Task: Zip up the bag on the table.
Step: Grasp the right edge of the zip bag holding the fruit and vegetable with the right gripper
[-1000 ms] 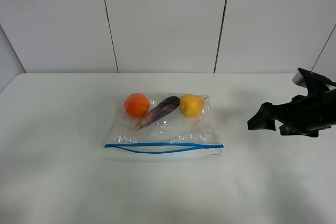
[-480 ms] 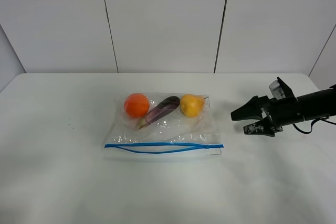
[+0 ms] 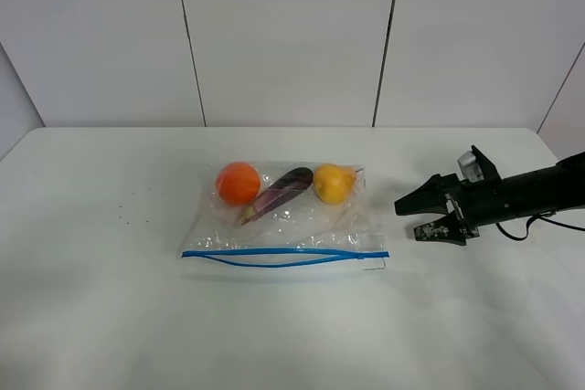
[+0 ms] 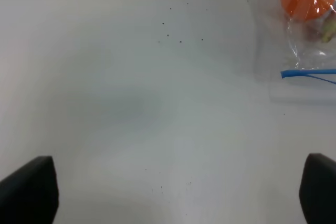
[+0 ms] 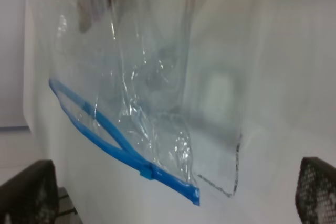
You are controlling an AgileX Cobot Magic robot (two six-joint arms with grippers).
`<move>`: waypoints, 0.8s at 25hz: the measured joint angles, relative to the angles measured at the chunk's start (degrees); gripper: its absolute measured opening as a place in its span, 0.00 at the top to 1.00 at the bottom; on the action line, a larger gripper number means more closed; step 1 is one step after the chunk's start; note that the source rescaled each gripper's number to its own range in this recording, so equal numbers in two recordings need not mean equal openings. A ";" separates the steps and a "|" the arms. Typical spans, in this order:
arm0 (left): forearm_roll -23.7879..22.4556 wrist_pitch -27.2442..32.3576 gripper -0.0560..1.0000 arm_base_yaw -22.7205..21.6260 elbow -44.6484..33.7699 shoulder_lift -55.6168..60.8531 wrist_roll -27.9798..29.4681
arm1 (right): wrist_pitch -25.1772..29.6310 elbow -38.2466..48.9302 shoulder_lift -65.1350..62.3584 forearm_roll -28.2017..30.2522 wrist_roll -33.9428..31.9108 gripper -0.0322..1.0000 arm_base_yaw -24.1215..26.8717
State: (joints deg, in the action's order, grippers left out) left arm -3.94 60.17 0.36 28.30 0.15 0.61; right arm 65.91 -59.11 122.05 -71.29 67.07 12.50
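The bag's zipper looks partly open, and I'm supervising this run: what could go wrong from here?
1. The slider is tiny, sitting near the end of the blue strip; the open right gripper could pinch crinkly film instead.
2. Nothing pins the bag; the left gripper is apart from it, so a pull might drag the bag across the table.

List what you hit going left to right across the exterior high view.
In the bag: orange → eggplant → pear; then, clear of the bag, right gripper.
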 joint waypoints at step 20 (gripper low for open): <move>0.00 0.00 0.00 0.00 0.00 0.00 0.00 | -4.22 -0.18 1.44 -3.63 -0.54 0.00 -11.59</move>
State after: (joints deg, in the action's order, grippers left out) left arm -3.94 60.17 0.36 28.30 0.15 0.61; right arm 61.69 -59.28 123.49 -74.92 66.53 0.92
